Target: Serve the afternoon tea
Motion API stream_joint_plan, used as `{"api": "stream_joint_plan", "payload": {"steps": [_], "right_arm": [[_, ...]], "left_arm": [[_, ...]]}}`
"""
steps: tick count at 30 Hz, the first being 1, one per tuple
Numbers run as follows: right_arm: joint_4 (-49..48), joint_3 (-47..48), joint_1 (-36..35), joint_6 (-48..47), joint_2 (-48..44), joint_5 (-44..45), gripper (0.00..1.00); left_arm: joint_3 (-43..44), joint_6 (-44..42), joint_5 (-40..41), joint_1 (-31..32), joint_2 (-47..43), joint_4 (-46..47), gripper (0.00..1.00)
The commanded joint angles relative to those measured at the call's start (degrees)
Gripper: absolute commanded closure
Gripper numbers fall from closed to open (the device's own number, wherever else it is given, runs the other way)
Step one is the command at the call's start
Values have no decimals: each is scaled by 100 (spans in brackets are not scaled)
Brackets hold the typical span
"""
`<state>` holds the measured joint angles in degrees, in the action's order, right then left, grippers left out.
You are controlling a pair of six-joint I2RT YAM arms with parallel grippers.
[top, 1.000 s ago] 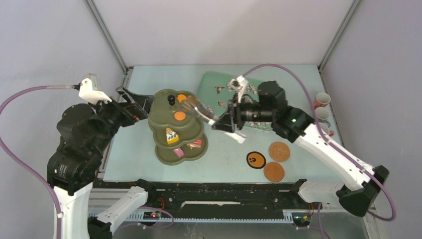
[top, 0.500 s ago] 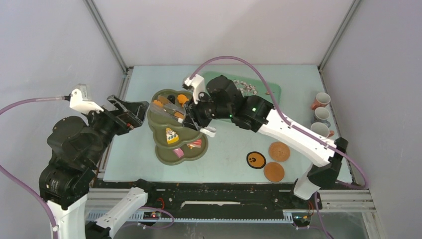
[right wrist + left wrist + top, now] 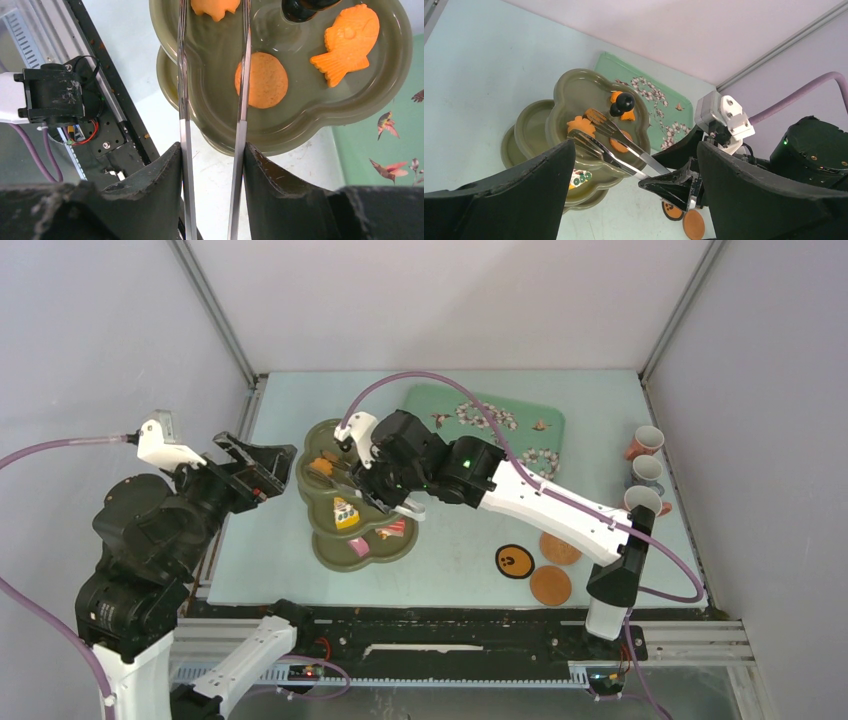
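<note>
My right fingers (image 3: 150,195) clamp the metal tongs (image 3: 183,100), tips over the top tier of the stand (image 3: 320,112). My left fingers (image 3: 519,195) stand wide apart, empty.

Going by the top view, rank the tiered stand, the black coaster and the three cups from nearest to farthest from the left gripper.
1. Olive tiered stand: just to the right of the left gripper.
2. Black coaster: near edge of the table, right of centre.
3. Three cups: lined up along the far right edge.
</note>
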<state>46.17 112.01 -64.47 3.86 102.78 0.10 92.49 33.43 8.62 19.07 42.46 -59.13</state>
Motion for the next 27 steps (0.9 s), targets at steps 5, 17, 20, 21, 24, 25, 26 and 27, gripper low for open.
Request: {"api": "stream_joint_plan", "payload": {"steps": [5,17,20,21,24,25,26,27], "right_arm": [[-193,265,-49,-71,-113,132,59],[-349,370,-50,-131,-275,53,51],[-382,381,-50,-152,-328,52,50],[-393,375,-55,-173,-349,55,50],[-414,370,-50,-204,-405,67,51],[-434,370,-54,-211,-434,78,51],[-469,353,-49,-218,-460,85,51],[-492,346,-52,-212,-487,87,51]], "left_arm": [[-3,-124,34,-39,62,67,2],[-98,-152,-13,-44,73,157,2],[-84,-173,1,-42,78,149,2],[-82,-180,15,-44,89,152,2],[-60,-171,-7,-43,111,179,2],[-56,-171,-16,-41,125,195,2],[-51,-170,-22,-43,131,205,2],[-55,-168,-19,-44,143,208,2]]}}
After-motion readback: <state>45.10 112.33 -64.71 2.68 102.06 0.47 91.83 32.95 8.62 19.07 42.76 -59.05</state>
